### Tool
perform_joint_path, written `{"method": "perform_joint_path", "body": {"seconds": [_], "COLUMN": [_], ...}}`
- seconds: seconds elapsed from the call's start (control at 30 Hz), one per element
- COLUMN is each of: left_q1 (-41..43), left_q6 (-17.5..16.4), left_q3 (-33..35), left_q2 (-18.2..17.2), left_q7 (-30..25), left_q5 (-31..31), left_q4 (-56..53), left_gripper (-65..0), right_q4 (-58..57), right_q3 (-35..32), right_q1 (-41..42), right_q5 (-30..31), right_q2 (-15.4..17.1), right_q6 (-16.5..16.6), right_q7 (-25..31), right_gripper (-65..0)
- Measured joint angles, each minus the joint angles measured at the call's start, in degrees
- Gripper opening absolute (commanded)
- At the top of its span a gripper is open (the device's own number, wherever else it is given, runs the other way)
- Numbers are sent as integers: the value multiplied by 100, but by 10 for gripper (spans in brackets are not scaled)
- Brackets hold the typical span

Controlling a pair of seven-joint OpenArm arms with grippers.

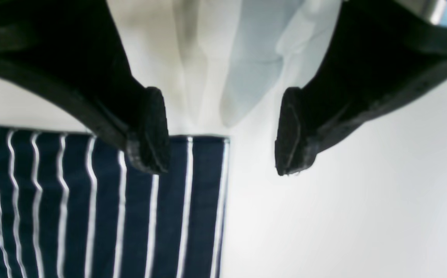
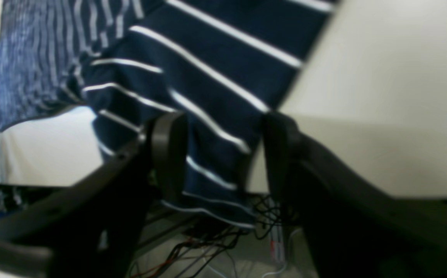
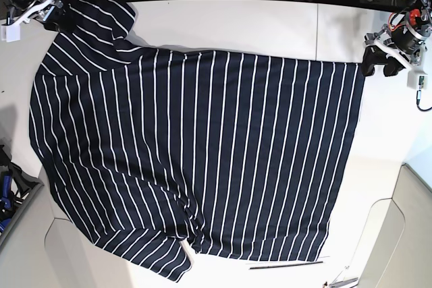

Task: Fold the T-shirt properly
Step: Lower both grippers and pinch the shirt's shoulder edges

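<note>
Left gripper [image 1: 221,133]: jaws stand wide apart with nothing between them — one pad hangs over the striped corner, the other over bare white table [image 1: 343,200]. In the base view it sits at the hem corner on that view's right.
Hem corner: the corner of the T-shirt [image 1: 92,200] lies flat under the left jaw, its edge running straight along the table, not pinched.
Right gripper [image 2: 223,154]: jaws partly apart with a bunched sleeve below them; the cloth hangs over the table edge. The pads do not press it.
Sleeve: the sleeve drapes past the table's edge at the base view's upper left, cables visible below.
T-shirt body [image 3: 202,153]: spread nearly flat across the table, stripes running across its width, the lower sleeve rumpled near the front edge.
Step in hand: still laying out and smoothing — no fold is made yet, as judged from the flat spread.
Next move: likely needs the left jaws to drop and close on the hem corner, and the right to secure the sleeve, before any lift across.
</note>
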Motion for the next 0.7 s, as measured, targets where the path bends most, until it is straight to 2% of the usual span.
{"method": "perform_joint_path", "body": {"seconds": [0.3, 0.7], "left_q1": [-188, -186], "left_q6": [2, 2], "left_q3": [0, 0], "left_q2": [13, 26], "left_q7": [13, -107], "left_q5": [-11, -162], "left_q4": [-457, -466], "left_gripper": [-198, -198], "right_q4": [11, 11], "right_q3": [-608, -645], "right_q1": [238, 262], "right_q5": [24, 37], "right_q2": [13, 13], "right_q6": [33, 42], "right_q7": [44, 44], "right_gripper": [-331, -331]}}
